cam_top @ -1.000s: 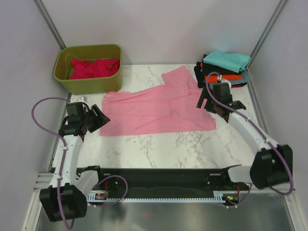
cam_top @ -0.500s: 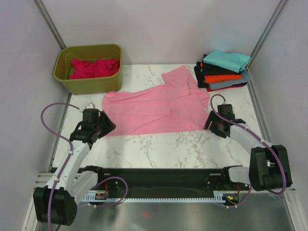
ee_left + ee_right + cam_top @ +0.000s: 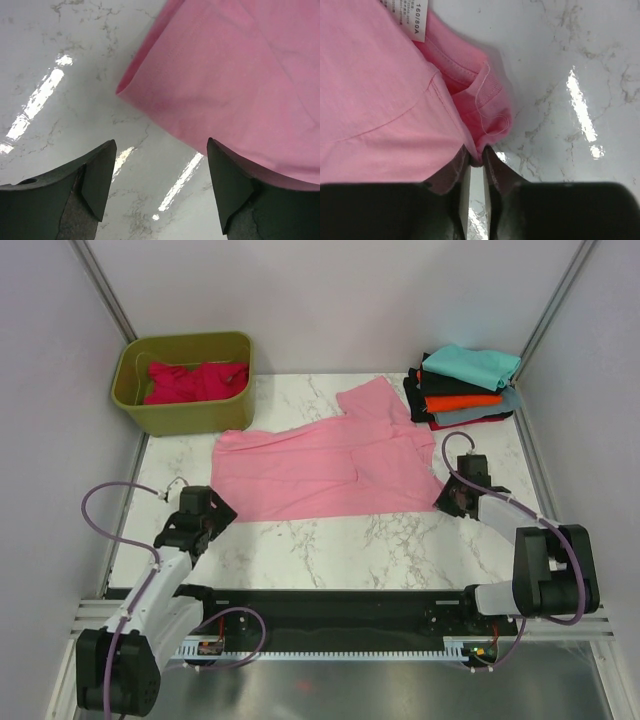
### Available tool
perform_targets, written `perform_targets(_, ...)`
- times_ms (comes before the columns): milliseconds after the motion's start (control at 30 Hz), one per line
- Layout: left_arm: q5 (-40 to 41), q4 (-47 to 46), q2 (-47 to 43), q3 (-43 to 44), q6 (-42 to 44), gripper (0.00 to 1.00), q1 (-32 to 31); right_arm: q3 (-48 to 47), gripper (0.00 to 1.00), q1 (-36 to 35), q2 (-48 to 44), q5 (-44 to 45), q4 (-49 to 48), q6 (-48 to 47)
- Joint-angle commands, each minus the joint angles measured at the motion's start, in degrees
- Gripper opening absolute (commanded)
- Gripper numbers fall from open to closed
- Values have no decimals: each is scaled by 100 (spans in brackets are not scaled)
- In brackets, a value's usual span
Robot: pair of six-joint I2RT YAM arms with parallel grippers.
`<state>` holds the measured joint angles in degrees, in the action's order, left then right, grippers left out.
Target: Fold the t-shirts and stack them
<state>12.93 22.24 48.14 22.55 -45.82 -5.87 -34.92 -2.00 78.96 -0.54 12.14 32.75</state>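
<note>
Pink t-shirt (image 3: 330,465) lying spread out across the middle of the marble tabletop (image 3: 340,540), one sleeve reaching toward the upper right of the overhead view.

Right jaws, at the shirt's lower right corner, are clenched on a small bunched fold of the pink cloth. The right wrist view shows this fold pinched between the two fingers (image 3: 451,174). A white size label (image 3: 409,19) lies on the cloth at the upper left of that frame.

Left jaws stand released, low over bare tabletop just beside the shirt's lower left corner. In the left wrist view that corner lies ahead of the parted fingers (image 3: 97,175) — apart from both, with marble showing between.

Upper right of the overhead view holds a stack of folded shirts (image 3: 465,390): a teal shirt (image 3: 472,364) on top, then a black shirt (image 3: 440,386), an orange shirt (image 3: 462,400) and a grey-blue shirt (image 3: 482,414) beneath it. The stack lies near the raised sleeve but apart from it.

Upper left of the overhead view holds an olive-green tub (image 3: 130,408) with a crumpled crimson shirt (image 3: 195,380) inside. The pink shirt's upper left corner lies near the tub's front wall.
</note>
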Motion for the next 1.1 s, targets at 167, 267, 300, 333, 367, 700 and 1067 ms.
perform_targets(167, 755, -737, 695, 4, -313, 82, 138, -103, 8, 95, 120, -166, -291, -58)
perform_targets(267, 913, -1027, 1143, 4, -340, 79, 182, -103, 4, 103, 67, -184, -309, -67)
perform_targets(300, 878, -1116, 1258, 22, -331, 77, 191, -103, 3, 112, 58, -184, -318, -85)
perform_targets(333, 878, -1212, 1338, 39, -322, 75, 191, -103, 2, 112, 67, -201, -335, -85)
perform_targets(367, 869, -1344, 1521, 74, -322, 74, 191, -103, 2, 103, 76, -201, -327, -85)
perform_targets(700, 633, -1504, 1841, 206, -261, 2, 227, 11, 0, 174, -204, -403, -370, 64)
perform_targets(1067, -114, -54, 145, 479, -366, 2, 279, 11, 0, 367, -1925, -387, 937, 328)
